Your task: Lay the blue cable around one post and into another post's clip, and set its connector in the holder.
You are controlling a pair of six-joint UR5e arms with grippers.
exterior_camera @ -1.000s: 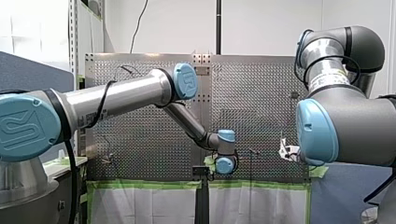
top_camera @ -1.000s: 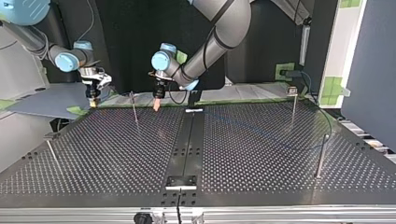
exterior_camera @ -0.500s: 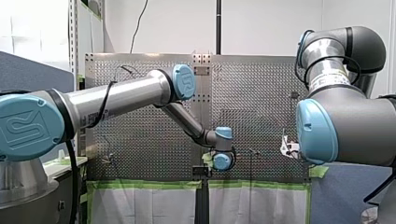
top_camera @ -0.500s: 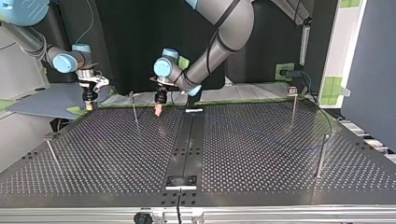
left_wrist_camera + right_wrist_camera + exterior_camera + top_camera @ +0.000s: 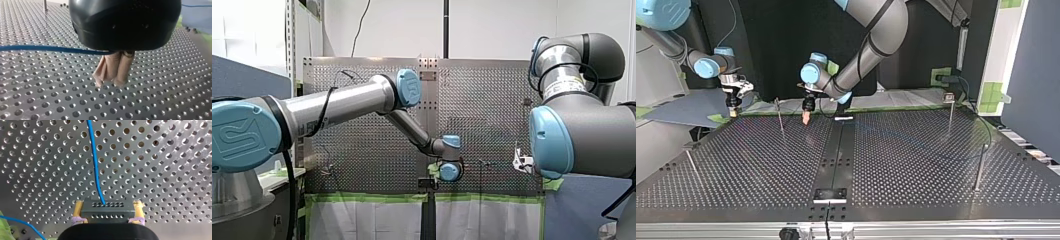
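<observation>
Blue cable (image 5: 50, 48) pinched between my left gripper's (image 5: 110, 81) beige pads (image 5: 123, 67) near 11 o'clock in top view, connector (image 5: 107, 211) clamped in my right gripper (image 5: 732, 111) at 10 o'clock; routing round a post (image 5: 780, 116), clipping and seating apparently remain.

You've got a dull-sheen metal perforated table (image 5: 916, 165), smooth plastic-jacketed blue cable (image 5: 95, 165), matt dark connector (image 5: 107, 210); my left gripper (image 5: 111, 82): glossy black shell, matt beige pads (image 5: 124, 68).
</observation>
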